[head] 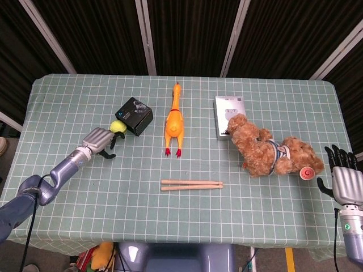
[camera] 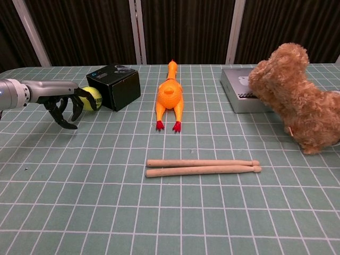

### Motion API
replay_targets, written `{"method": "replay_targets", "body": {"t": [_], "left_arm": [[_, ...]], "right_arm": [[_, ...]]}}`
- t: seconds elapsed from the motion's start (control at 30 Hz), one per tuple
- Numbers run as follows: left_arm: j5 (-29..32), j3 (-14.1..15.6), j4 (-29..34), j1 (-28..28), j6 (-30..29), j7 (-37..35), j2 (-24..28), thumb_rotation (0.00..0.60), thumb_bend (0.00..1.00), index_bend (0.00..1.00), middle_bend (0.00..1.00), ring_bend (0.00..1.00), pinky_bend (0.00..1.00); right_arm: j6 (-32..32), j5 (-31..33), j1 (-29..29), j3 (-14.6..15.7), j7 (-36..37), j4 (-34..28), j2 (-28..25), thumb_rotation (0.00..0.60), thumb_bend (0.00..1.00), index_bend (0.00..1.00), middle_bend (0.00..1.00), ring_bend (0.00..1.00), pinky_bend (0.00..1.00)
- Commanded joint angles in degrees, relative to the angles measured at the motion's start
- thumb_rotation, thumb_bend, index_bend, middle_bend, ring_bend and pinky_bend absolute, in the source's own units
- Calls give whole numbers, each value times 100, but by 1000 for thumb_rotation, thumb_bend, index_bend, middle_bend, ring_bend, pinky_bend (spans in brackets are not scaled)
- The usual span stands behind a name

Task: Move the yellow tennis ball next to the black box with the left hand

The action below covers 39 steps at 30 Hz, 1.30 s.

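The yellow tennis ball (head: pixel 117 126) (camera: pixel 92 98) lies on the checked tablecloth, touching the left side of the black box (head: pixel 134 115) (camera: pixel 115 86). My left hand (head: pixel 101 140) (camera: pixel 66 107) is just left of the ball, its dark fingers spread and curved downward. One finger reaches up to the ball's near side, but nothing is gripped. My right hand (head: pixel 345 180) hovers at the table's right edge with its fingers apart and empty; only the head view shows it.
An orange rubber chicken (head: pixel 174 122) (camera: pixel 169 98) lies right of the black box. Two wooden drumsticks (head: pixel 191 185) (camera: pixel 202 167) lie in the middle front. A brown teddy bear (head: pixel 272 150) (camera: pixel 297 101) leans by a grey box (head: pixel 228 116) (camera: pixel 239 95) at the right.
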State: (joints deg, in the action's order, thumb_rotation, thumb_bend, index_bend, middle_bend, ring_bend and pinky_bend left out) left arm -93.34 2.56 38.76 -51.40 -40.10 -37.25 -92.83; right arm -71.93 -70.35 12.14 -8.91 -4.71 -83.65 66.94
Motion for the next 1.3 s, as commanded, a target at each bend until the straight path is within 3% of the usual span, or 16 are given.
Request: {"method": "replay_targets", "body": {"t": [0.03, 0.27, 0.4, 0.5, 0.67, 0.73, 1.03, 1.3], "left_arm": [[-63, 60, -175, -101, 30, -182, -94, 600, 202, 252, 549, 366, 535], [-199, 181, -587, -291, 32, -603, -307, 600, 203, 275, 528, 365, 424], [-261, 242, -876, -377, 7, -787, -435, 600, 202, 276, 464, 327, 357], [-307, 302, -1078, -432, 19, -907, -522, 600, 203, 273, 390, 254, 295], [-384, 399, -1362, -460, -74, -1000, -650, 600, 204, 255, 223, 39, 81], [-397, 423, -1454, -456, -116, -1007, -696, 600, 205, 248, 179, 5, 33], [-431, 529, -1602, -346, -344, -991, -743, 600, 206, 204, 108, 0, 0], [-456, 629, -975, -89, -829, -841, -266, 600, 185, 153, 108, 0, 0]], "right_arm": [[-1, 22, -6, -4, -10, 2, 2, 600, 400, 0, 0, 0, 0], [29, 79, -2, -23, 5, 57, 19, 600, 400, 0, 0, 0, 0], [39, 86, 0, -27, 19, 63, 15, 600, 400, 0, 0, 0, 0], [36, 90, 0, -35, 33, 76, 14, 600, 399, 0, 0, 0, 0], [56, 109, 2, -41, 48, 89, 10, 600, 400, 0, 0, 0, 0], [75, 117, 9, -40, 42, 96, 11, 600, 400, 0, 0, 0, 0], [129, 142, 47, -52, 2, 112, 22, 600, 400, 0, 0, 0, 0], [92, 90, 31, -1, -76, 54, 27, 600, 400, 0, 0, 0, 0]]}}
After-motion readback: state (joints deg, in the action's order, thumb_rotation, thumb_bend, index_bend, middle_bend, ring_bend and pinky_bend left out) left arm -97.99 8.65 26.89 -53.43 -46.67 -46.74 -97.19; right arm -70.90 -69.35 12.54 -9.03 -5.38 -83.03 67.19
